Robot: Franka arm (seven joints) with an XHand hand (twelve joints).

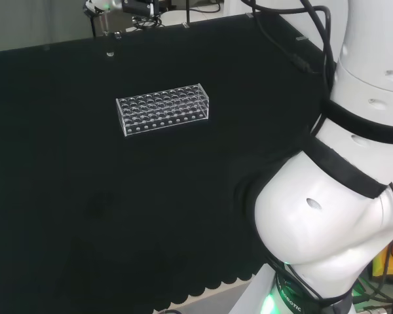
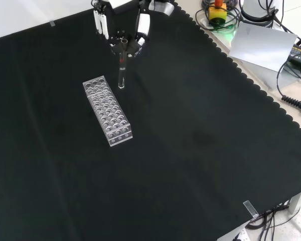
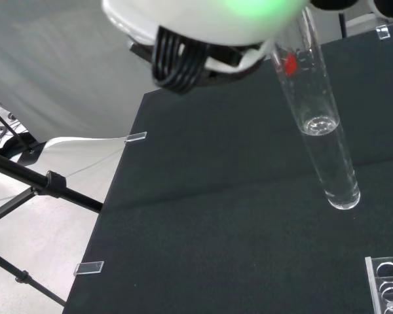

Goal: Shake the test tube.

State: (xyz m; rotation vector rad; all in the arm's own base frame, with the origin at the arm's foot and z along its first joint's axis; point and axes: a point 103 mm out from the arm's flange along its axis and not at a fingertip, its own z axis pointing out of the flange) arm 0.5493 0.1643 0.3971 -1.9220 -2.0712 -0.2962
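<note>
The hand is pinching a glass tube by its top, the tube hanging upright below the fingers beside a clear rack; liquid is sitting low inside, and a hard swing could be splashing it out

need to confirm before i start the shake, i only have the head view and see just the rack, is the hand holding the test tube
Observer: Yes. In the front view the hand grips the test tube near its top.
Operator: is it out of the rack
Observer: Yes, it hangs above the cloth, beside the far end of the test tube rack, not in a hole.
Operator: anything in it
Observer: The wrist view shows clear liquid in its lower part.
</note>
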